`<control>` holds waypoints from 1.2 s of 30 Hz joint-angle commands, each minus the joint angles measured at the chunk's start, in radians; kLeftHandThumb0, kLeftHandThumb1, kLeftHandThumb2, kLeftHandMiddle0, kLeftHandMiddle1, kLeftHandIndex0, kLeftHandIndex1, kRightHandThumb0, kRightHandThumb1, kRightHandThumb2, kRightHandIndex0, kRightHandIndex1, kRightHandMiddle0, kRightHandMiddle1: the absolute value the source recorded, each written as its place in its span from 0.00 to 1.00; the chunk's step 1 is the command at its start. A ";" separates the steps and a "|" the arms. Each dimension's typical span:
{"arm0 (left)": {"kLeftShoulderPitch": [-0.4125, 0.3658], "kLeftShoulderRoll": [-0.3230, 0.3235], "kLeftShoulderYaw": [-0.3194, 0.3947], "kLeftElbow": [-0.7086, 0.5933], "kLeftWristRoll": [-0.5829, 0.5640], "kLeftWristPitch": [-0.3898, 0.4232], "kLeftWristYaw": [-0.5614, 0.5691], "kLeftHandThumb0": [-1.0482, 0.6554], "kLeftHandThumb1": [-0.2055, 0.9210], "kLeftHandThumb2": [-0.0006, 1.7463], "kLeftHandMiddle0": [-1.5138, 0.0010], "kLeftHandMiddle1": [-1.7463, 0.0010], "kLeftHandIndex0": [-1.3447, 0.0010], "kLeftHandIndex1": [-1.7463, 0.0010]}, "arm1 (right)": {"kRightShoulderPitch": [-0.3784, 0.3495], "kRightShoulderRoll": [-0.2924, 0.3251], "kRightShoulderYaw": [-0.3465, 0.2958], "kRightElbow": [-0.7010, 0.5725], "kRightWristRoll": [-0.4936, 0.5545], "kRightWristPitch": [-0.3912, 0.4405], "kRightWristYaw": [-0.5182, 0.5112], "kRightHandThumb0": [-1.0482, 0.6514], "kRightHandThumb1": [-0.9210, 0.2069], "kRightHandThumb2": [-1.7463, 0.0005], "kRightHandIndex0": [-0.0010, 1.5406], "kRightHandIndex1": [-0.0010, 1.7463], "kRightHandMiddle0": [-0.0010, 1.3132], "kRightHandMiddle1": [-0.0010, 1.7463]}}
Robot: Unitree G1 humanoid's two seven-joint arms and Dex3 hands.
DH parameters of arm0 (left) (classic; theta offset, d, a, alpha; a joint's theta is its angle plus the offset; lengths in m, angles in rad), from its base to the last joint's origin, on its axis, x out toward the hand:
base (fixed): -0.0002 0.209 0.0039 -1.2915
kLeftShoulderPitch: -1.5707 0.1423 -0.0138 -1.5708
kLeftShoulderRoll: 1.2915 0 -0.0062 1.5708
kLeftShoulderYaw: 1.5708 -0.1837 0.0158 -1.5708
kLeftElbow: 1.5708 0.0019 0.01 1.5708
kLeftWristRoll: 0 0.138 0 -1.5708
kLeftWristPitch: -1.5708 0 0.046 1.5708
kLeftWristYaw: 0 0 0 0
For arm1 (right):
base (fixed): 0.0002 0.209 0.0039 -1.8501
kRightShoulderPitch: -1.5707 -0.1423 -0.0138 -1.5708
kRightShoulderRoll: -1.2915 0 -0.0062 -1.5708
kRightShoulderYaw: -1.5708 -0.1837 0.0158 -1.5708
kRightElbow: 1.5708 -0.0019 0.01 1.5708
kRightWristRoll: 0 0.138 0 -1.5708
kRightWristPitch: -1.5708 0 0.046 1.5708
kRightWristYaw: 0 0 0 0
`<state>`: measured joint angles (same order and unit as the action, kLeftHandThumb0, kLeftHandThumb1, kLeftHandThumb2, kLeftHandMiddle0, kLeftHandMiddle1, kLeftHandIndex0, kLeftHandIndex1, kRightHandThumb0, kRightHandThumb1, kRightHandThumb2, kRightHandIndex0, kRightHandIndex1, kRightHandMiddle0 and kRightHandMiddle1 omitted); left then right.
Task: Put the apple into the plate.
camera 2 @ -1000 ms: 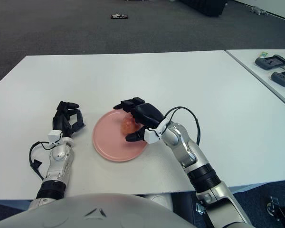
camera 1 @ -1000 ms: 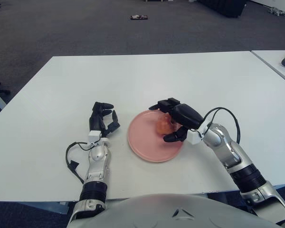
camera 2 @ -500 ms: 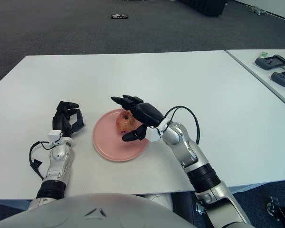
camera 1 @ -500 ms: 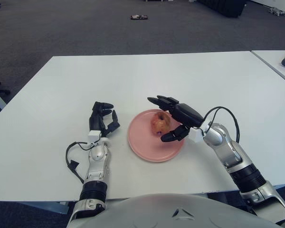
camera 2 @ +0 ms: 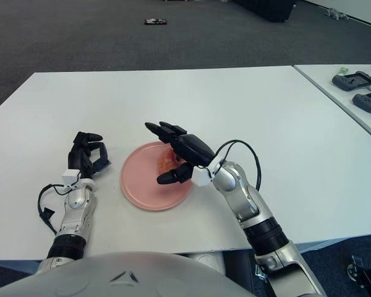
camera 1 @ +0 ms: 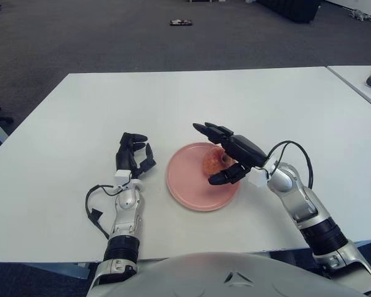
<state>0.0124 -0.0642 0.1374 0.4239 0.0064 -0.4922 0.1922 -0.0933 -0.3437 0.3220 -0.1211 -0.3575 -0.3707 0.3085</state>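
A reddish-yellow apple [camera 1: 211, 161] sits in the pink plate [camera 1: 187, 192] near the middle of the white table [camera 1: 173, 105]. My right hand [camera 1: 227, 154] hovers just over the apple's right side, fingers spread and thumb [camera 1: 217, 179] apart, holding nothing. It hides part of the apple. My left hand [camera 1: 135, 155] rests on the table just left of the plate, fingers loosely curled and empty.
A second white table [camera 2: 352, 105] stands to the right across a narrow gap, with dark devices [camera 2: 357, 80] on it. A small dark object [camera 1: 180, 23] lies on the carpet far ahead. A black cable [camera 1: 93, 204] loops beside my left wrist.
My right hand was closed around the apple over the plate a second ago. It has opened and let go, and the apple now rests in the plate. The left hand has not moved.
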 commanded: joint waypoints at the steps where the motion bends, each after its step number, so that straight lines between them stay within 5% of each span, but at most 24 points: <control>1: 0.034 -0.004 0.004 0.044 -0.010 0.035 -0.005 0.36 0.58 0.66 0.54 0.00 0.63 0.00 | 0.018 0.046 -0.038 0.002 0.079 -0.028 -0.045 0.00 0.08 0.69 0.00 0.00 0.00 0.00; 7: 0.032 -0.007 0.005 0.047 -0.016 0.025 -0.008 0.36 0.58 0.66 0.54 0.00 0.63 0.00 | 0.037 0.172 -0.101 0.068 0.144 -0.085 -0.190 0.02 0.01 0.59 0.01 0.01 0.00 0.00; 14: 0.033 -0.007 0.004 0.044 -0.014 0.025 -0.011 0.36 0.58 0.67 0.54 0.00 0.62 0.00 | 0.048 0.315 -0.160 0.137 0.159 -0.204 -0.373 0.17 0.07 0.47 0.00 0.52 0.00 0.72; 17: 0.035 -0.008 0.003 0.039 -0.010 0.032 -0.006 0.36 0.58 0.67 0.55 0.00 0.62 0.00 | 0.053 0.354 -0.188 0.154 0.176 -0.214 -0.422 0.22 0.12 0.41 0.01 0.64 0.04 0.85; 21: 0.037 -0.008 0.000 0.029 0.001 0.050 0.002 0.36 0.58 0.66 0.55 0.00 0.63 0.00 | 0.054 0.384 -0.258 0.261 0.219 -0.217 -0.480 0.26 0.16 0.35 0.09 0.72 0.11 0.92; 23: 0.038 -0.006 -0.001 0.025 0.007 0.061 0.006 0.36 0.59 0.66 0.55 0.00 0.63 0.00 | 0.055 0.406 -0.294 0.301 0.227 -0.181 -0.520 0.32 0.21 0.41 0.16 0.73 0.19 0.96; 29: 0.039 -0.004 -0.003 0.021 0.014 0.064 0.009 0.36 0.60 0.65 0.56 0.00 0.64 0.00 | 0.064 0.455 -0.309 0.254 0.184 -0.081 -0.593 0.38 0.25 0.47 0.26 0.75 0.27 1.00; 36: 0.044 -0.003 -0.006 0.014 0.010 0.070 0.002 0.36 0.60 0.65 0.55 0.00 0.63 0.00 | 0.063 0.444 -0.316 0.256 0.153 -0.004 -0.624 0.39 0.25 0.48 0.31 0.77 0.28 1.00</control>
<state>0.0157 -0.0657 0.1326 0.4009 0.0149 -0.4620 0.1954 -0.0169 0.1017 0.0072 0.1446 -0.1893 -0.4074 -0.3120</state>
